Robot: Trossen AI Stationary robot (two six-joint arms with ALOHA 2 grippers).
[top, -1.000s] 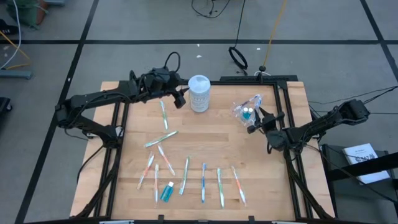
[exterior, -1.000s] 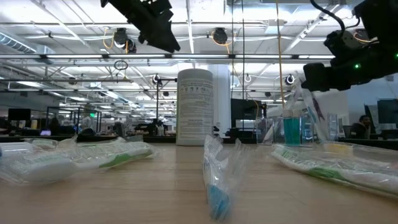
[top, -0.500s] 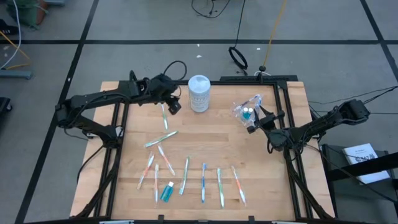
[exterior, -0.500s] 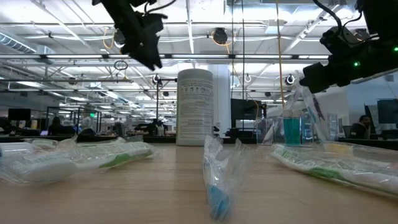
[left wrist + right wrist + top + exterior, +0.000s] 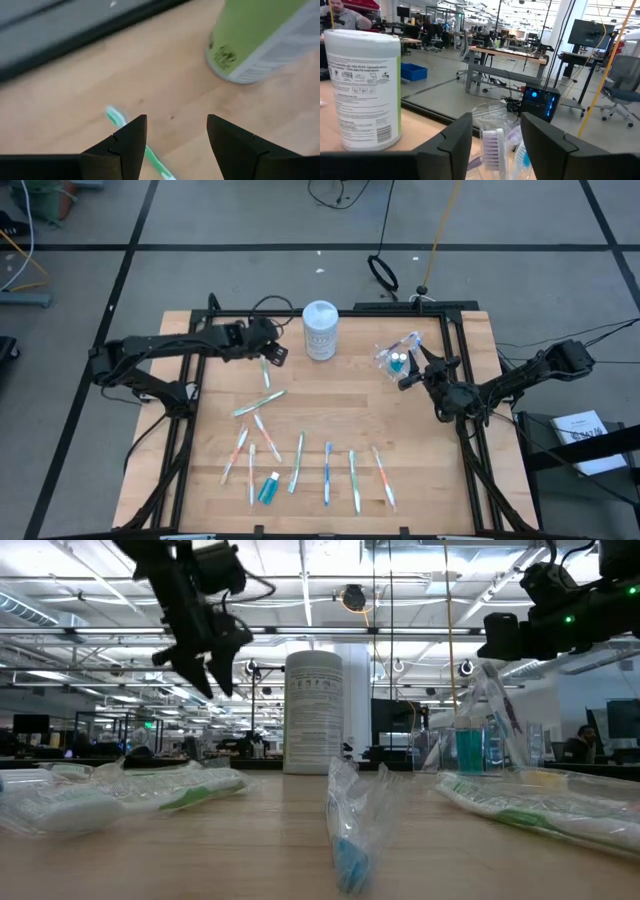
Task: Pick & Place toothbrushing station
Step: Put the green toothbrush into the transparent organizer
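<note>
Mid-pick: left gripper (image 5: pixel 277 356) spread wide above green toothbrush (image 5: pixel 264 366) just beside white canister (image 5: pixel 320 330), ready to descend and close; right gripper (image 5: pixel 408 377) parted, empty, beside clear cup (image 5: pixel 397 356) holding brushes.

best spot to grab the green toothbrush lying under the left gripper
Probably mid-handle, coming straight down. The slim green-and-white toothbrush lies flat on the wooden table, running front to back beside the white cylindrical canister, so the open left gripper should straddle the handle across its width, clear of that canister.
</note>
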